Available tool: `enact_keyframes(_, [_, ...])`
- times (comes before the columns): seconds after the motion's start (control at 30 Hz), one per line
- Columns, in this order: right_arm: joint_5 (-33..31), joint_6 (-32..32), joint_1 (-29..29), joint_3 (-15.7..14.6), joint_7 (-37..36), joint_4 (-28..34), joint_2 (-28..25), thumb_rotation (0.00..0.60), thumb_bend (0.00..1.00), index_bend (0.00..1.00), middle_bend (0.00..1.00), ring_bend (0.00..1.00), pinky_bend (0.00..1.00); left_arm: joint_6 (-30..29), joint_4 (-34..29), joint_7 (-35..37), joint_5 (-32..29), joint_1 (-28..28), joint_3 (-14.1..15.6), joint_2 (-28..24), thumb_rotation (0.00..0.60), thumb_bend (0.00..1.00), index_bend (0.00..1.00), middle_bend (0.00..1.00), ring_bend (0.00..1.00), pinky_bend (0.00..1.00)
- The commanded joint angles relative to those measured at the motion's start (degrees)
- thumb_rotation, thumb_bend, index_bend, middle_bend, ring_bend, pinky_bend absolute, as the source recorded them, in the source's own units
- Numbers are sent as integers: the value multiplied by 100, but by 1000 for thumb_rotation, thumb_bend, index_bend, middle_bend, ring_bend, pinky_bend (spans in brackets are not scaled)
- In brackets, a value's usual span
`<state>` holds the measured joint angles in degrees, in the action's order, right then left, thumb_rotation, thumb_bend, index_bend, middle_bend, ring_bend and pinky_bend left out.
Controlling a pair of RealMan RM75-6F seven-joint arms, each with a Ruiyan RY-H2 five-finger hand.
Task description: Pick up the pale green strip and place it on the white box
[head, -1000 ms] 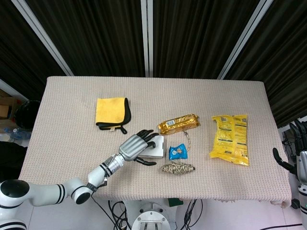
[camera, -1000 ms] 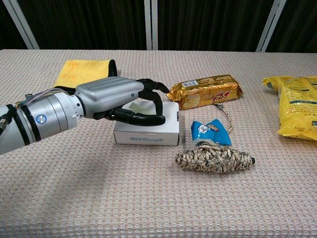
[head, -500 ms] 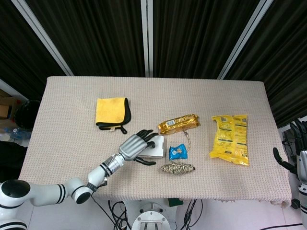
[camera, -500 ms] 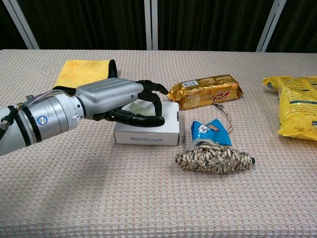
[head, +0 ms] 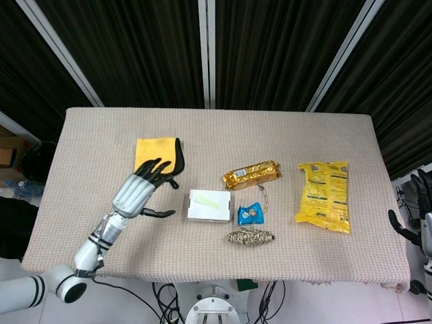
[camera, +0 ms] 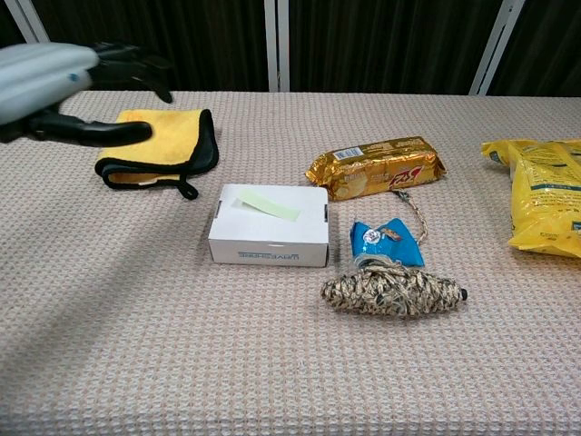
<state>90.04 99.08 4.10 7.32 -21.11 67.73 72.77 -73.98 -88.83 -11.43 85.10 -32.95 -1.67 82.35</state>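
Ahead of us hang dark curtains with pale metal struts, and in front lies a table (head: 101, 135) under a beige woven cloth. The pale green strip (head: 208, 200) lies flat on top of the white box (head: 210, 214), slightly askew, so we judge the placing done and the step in hand to be the withdrawal. To do it well we should lift our left hand (head: 138, 192) up and away toward nine o'clock, clear of the box, so no finger brushes the light strip off its lid. That hand hovers above the cloth at about nine o'clock from the box, well apart from it, beside the yellow cloth (head: 158, 156); its fingers are spread wide and hold nothing, thumb jutting toward the box. Our right hand (head: 424, 202) shows only at the far edge of the head view, off the table at three o'clock; whether its fingers are spread we cannot tell. At one o'clock from the box sits a gold packet (head: 252, 174), just beside it at three o'clock a small blue packet (head: 250, 214), and at four o'clock a twine bundle (head: 250, 237).
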Motion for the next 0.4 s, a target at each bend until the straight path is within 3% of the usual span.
enact_keyframes(0.03, [-266, -448, -85, -134, 549, 91, -158, 600, 236, 0, 0, 0, 0, -1037, 387, 142, 162, 916, 400, -398, 63, 0, 230, 84, 0, 122])
enact_keyframes(0.17, [-618, -978, -157, -247, 1226, 309, -319, 600, 211, 0, 0, 0, 0, -1478, 992, 487, -16, 1636, 679, -518, 80, 0, 190, 74, 0, 121])
enact_keyframes(0.4, [-661, -1207, -213, -367, 1386, 334, -340, 600, 209, 0, 0, 0, 0, -1568, 1521, 1326, -205, 2228, 771, -575, 101, 0, 162, 60, 0, 122])
